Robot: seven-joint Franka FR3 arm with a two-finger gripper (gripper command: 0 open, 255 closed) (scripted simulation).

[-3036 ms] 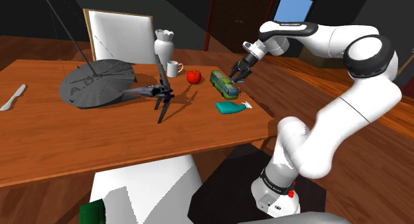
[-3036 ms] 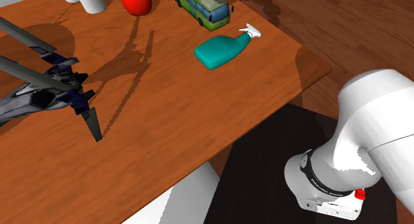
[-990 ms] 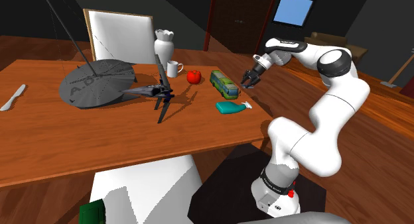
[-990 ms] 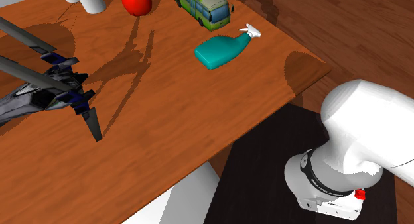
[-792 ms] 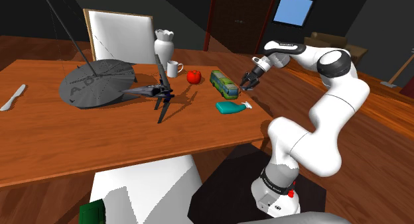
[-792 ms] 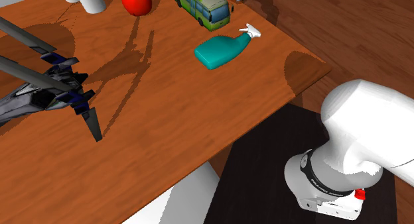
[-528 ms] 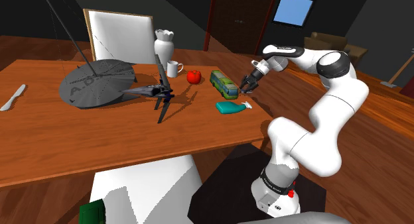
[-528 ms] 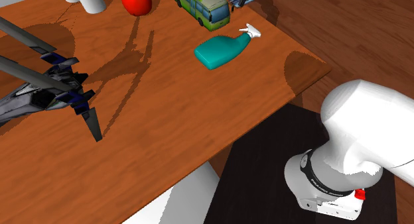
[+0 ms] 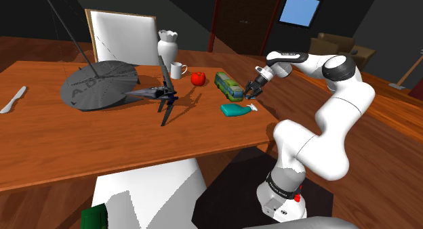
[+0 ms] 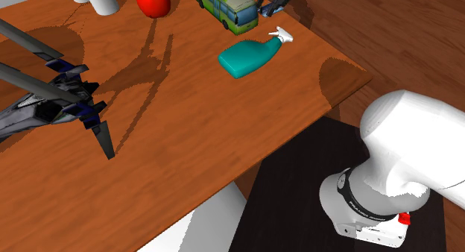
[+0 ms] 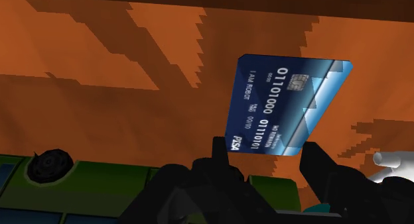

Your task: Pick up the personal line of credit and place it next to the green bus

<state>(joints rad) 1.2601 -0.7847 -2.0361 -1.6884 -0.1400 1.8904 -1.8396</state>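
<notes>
In the shoulder view we start at the left, where a flat grey round disc [image 9: 98, 85] lies on the brown wooden surface [image 9: 54, 146]. Next comes a dark pointy toy spaceship [image 9: 157, 94], then a small white mug [image 9: 177, 70] and a round red apple [image 9: 198, 78]. After those stands the green toy bus [image 9: 229, 86]. Near it, closer to the surface's edge, a teal plastic spray bottle [image 9: 235, 110] lies on its side. Just to the right of the bus is the black pincer [image 9: 251, 92] on the white arm [image 9: 339, 106]. In the wrist view we see it pinching a dark blue bank card with white numbers [image 11: 285, 107] by one short edge. The card hangs over the surface right beside the bus, and we cannot tell if it touches the wood.
</notes>
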